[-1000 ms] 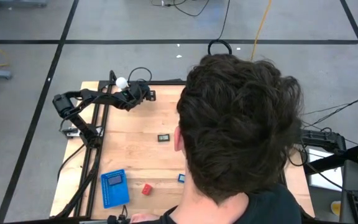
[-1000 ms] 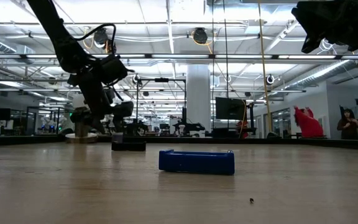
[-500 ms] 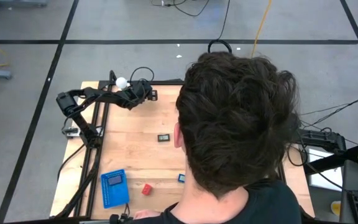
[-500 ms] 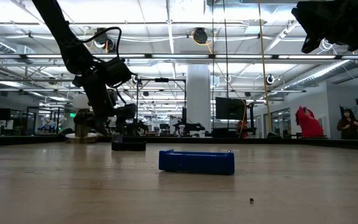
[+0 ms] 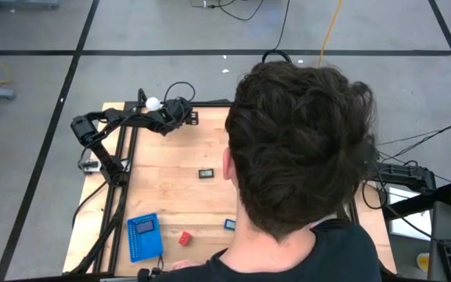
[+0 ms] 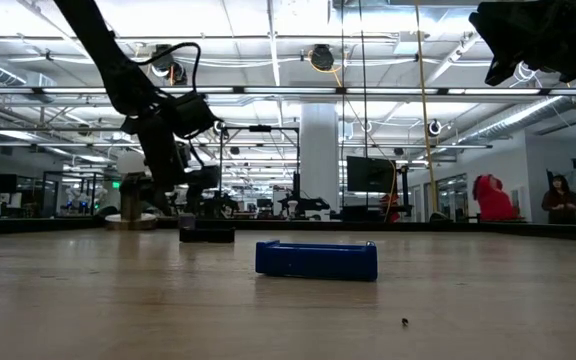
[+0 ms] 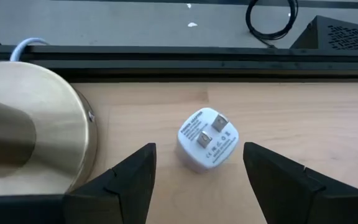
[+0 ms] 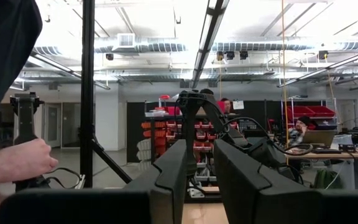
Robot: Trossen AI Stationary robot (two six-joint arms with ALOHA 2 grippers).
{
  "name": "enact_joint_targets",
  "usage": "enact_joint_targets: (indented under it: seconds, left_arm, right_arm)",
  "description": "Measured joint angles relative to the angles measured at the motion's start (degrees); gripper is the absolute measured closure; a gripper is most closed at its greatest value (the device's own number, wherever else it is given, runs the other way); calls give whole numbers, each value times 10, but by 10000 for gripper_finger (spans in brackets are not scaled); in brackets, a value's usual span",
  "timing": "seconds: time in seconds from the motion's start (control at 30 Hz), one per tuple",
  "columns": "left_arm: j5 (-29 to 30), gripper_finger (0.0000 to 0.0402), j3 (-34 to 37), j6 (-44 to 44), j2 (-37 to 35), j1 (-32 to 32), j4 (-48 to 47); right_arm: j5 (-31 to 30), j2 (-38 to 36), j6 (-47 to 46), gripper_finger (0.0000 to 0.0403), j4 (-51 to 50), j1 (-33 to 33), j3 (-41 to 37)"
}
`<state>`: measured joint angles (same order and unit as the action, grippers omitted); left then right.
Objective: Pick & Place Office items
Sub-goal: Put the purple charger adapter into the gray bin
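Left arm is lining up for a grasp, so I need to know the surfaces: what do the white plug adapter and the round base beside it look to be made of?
White plug adapter: looks like smooth moulded plastic, slightly glossy, with rounded corners, two metal prongs and a printed label. Round base: looks like brushed brass-coloured metal with a soft sheen, possibly coated. The left gripper is open around the adapter.

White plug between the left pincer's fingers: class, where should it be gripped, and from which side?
Grip the plug across its flat side faces, coming down from above: it lies prongs-up beside the tan base, and the open left pincer already straddles it.
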<state>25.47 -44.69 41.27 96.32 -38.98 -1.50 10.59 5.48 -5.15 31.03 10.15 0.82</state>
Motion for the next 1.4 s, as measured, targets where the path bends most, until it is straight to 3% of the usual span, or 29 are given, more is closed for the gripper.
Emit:
enact_joint_targets:
  seconds: [0.37, 0.97, 1.1, 1.4]
  left_arm:
    - [-34, 160, -26, 9, 46, -5, 5]
    - [-40, 165, -26, -2, 47, -8, 18]
    - [-40, 197, -26, 6, 47, -8, 18]
    - [-40, 311, -26, 9, 47, -8, 18]
  right_arm:
    - [0, 0, 0, 330, 0, 0, 0]
    - [0, 0, 0, 330, 0, 0, 0]
    - [0, 0, 0, 330, 0, 0, 0]
    - [0, 0, 0, 330, 0, 0, 0]
